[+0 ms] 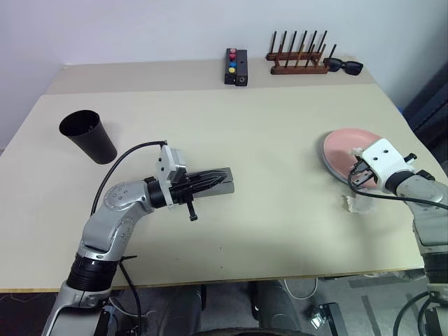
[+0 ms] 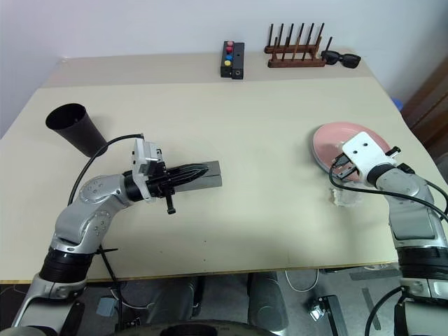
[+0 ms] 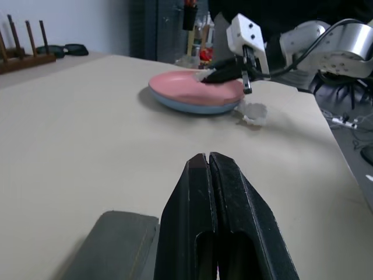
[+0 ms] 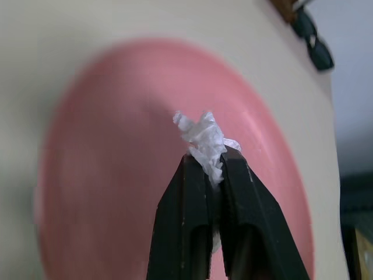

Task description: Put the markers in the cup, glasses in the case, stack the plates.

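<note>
You have a plain beige desk [image 1: 266, 154]. The cup [image 1: 89, 136] is matte black, the case [image 2: 210, 175] grey. A salmon pink plate [image 3: 186, 88] sits on a light blue one [image 3: 192, 107]. The right claw [image 4: 211, 166] is black, pinching crumpled white tissue [image 4: 204, 137]. The sunglasses [image 1: 343, 66] are black.

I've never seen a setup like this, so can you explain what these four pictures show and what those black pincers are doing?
It is a two-armed robot at a table. Two pictures look down from its head; two look along each wrist. The left claw is shut, holding nothing, over a grey case. The right claw pinches a scrap of crumpled white tissue above a pink plate stacked on a blue plate. Also there: a black cup, more tissue, sunglasses, a peg rack.
</note>
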